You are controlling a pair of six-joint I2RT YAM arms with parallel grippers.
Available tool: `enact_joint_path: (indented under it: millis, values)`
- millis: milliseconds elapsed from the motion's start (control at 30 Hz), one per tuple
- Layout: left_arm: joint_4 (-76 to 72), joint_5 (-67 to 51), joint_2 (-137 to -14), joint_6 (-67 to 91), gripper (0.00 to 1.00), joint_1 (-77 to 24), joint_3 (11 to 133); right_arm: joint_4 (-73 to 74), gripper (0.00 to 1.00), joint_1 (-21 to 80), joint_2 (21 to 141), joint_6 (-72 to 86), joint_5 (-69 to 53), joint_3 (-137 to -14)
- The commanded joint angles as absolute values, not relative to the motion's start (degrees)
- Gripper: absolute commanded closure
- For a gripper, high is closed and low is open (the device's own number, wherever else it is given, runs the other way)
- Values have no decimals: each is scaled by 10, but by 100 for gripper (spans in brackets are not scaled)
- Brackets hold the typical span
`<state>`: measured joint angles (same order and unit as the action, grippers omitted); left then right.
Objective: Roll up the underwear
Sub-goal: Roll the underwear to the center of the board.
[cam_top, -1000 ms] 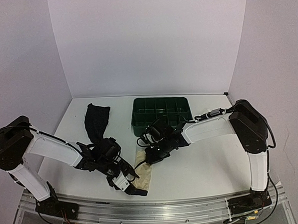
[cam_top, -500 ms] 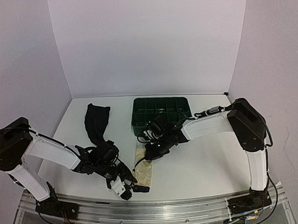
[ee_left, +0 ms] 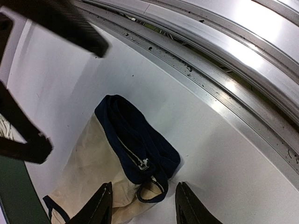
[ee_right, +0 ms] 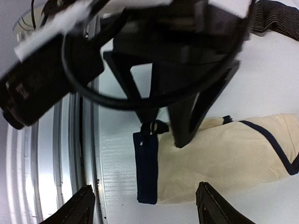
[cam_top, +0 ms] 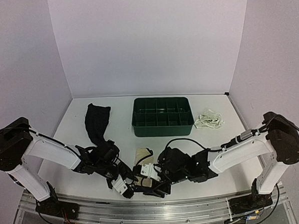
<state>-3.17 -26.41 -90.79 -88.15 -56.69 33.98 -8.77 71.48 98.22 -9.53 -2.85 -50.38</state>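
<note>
Over on the left, the left arm (cam_top: 46, 150) is reaching low across the white table (cam_top: 211, 139) toward the near middle. Behind it, the plain black cloth underwear (cam_top: 96, 122) is lying stretched out long at the back left, and its near end is disappearing behind that arm's wrist.

The left gripper (ee_left: 142, 207) is hanging just over the table, close to the metal rail (ee_left: 243, 88) along the front edge. Its jaws are standing apart, not pinching anything. The doubled-over, dark-trimmed end of the cream underwear with black edge trim (ee_left: 93, 158) is lying between its fingertips, with a sliver of bare table showing beside one finger.

That cream garment is resting flat at the near centre of the table, between the two grippers, with its pale body running away from the rail.

Just to its right, the right gripper (ee_right: 145, 205) is hovering with its jaws spread wide and gripping nothing, the trimmed end lying on the table below them.

Further back, the dark green divided plastic tray (cam_top: 163, 125) is sitting at mid-table. To its right, near it but apart, the small white underwear (cam_top: 210, 120) is lying bunched up.

The right arm (cam_top: 242, 150) is stretching low across from the far right.
</note>
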Motion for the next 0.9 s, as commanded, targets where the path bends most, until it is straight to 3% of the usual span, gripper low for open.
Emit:
enact_joint_path:
  millis: [0, 267, 600, 867]
  values:
    - [16, -246, -904, -838, 53, -570, 325, -138, 32, 747, 1031, -245, 53, -508]
    - [13, -236, -889, -816, 53, -570, 312, -134, 45, 751, 1079, -253, 74, -529]
    - [23, -228, -865, -747, 53, -570, 320, -102, 97, 751, 1104, -180, 68, -537]
    - [-21, -269, -790, -682, 37, -569, 287, -98, 100, 664, 1131, 96, -220, -568]
